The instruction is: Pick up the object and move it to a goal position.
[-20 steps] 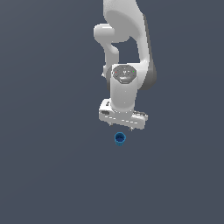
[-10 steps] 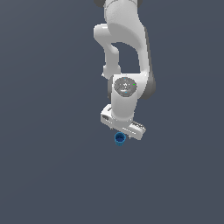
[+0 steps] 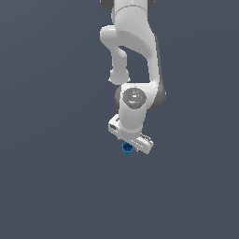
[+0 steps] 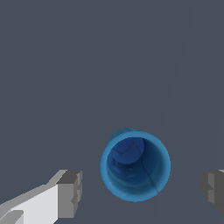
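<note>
The object, a small blue hollow cup (image 4: 134, 165), stands upright on the grey floor. In the wrist view I look down into its open top, and it sits between my two grey fingertips (image 4: 70, 193) with a gap on each side. My gripper (image 4: 142, 189) is open and touches nothing. In the exterior view the white arm leans down over the cup (image 3: 127, 149), which shows just under the white hand, only its top edge covered by it. The gripper (image 3: 130, 148) is right above the cup there and its fingertips just show below the hand.
Plain dark grey floor (image 3: 56, 186) all around. No other objects in view.
The arm has come down and forward over the cup. The cup, clear of the hand a second ago, is now slightly covered by it. The cup has not moved.
</note>
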`<action>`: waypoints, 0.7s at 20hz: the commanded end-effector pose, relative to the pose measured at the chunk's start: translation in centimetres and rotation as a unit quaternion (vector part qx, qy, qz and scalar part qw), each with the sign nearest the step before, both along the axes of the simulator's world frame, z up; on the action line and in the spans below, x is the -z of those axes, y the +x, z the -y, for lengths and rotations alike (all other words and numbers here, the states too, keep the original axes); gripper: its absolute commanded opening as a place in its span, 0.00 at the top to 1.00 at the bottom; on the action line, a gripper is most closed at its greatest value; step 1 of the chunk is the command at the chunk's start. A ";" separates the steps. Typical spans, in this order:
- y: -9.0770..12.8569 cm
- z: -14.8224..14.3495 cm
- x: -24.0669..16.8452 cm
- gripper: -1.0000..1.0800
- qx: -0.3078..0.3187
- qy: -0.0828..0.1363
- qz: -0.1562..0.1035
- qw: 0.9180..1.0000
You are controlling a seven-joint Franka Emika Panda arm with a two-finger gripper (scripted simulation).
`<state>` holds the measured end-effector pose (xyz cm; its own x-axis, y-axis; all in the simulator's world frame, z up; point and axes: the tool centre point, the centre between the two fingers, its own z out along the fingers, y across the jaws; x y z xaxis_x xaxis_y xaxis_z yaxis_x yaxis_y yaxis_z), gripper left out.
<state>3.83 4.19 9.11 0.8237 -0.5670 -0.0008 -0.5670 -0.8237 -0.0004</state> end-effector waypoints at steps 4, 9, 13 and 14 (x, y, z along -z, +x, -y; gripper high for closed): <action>0.0 0.0 0.2 0.04 0.001 0.000 0.000 1.000; 0.0 0.0 2.0 0.04 0.002 0.000 0.000 1.000; -0.1 0.0 4.2 0.04 0.003 0.000 0.000 1.000; -0.1 0.0 4.5 0.04 0.004 0.000 0.000 1.000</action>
